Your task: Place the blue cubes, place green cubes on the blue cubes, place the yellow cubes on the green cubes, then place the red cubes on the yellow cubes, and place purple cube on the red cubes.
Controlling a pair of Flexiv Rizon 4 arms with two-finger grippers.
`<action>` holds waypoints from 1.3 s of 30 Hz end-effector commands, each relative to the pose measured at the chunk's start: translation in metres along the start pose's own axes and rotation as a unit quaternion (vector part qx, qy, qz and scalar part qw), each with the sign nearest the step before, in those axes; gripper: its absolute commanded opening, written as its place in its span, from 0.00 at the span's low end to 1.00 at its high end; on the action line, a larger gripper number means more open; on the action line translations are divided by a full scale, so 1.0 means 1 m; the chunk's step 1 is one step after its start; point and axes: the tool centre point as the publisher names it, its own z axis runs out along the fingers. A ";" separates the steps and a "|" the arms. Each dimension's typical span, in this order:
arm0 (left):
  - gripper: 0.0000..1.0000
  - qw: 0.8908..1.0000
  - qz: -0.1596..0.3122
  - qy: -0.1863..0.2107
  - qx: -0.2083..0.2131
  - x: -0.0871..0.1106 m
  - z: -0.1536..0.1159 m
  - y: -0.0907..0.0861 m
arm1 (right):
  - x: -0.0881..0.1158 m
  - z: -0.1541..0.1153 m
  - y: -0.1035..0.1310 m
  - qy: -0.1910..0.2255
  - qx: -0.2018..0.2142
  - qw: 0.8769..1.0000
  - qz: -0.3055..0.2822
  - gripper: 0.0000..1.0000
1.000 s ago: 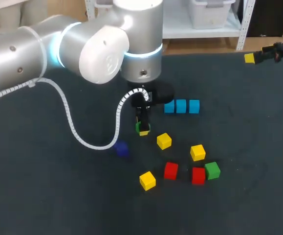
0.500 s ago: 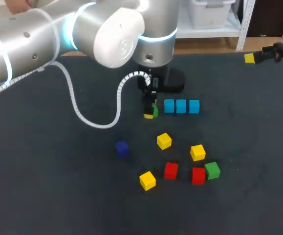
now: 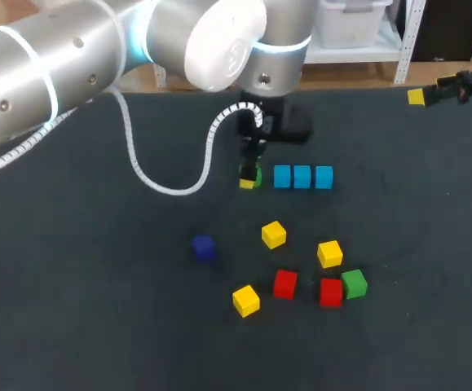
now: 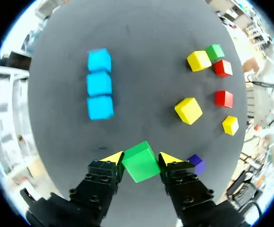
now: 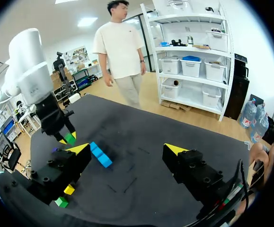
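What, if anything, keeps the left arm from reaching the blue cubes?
Likely nothing, so yes: the left gripper, shut on a green cube, hangs just beside the row of blue cubes, only bare table between them.

We see a matt, dark, cloth-like table surface. The blue cubes look smooth and faintly glossy; we cannot tell whether they are plastic or painted wood. The green cube near them has the same finish. Behind them, our left arm has a glossy silver shell and a ribbed white plastic cable.

surface: table — dark grey top | in every view
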 end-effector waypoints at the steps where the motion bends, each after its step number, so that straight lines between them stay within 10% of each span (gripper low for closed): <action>1: 0.00 0.999 -0.024 -0.013 0.025 0.016 0.033 0.002 | 0.000 0.000 -0.001 -0.002 -0.002 1.000 -0.001 1.00; 9: 0.07 0.998 -0.057 -0.015 0.022 0.022 0.059 0.003 | 0.000 0.000 -0.001 -0.002 -0.002 1.000 -0.001 1.00; 11: 0.33 0.998 -0.061 -0.017 0.020 0.022 0.060 0.003 | 0.000 0.000 -0.001 -0.002 -0.002 1.000 -0.001 1.00; 14: 0.43 0.998 -0.060 -0.023 0.022 0.022 0.060 0.002 | 0.000 0.000 -0.001 -0.002 -0.002 1.000 -0.001 1.00; 15: 1.00 0.998 -0.061 -0.025 0.022 0.021 0.060 0.002 | 0.000 0.000 -0.001 -0.002 -0.002 1.000 -0.001 1.00; 39: 1.00 0.977 -0.184 -0.106 0.024 0.029 0.060 -0.013 | 0.000 0.000 -0.001 -0.002 -0.002 1.000 -0.001 1.00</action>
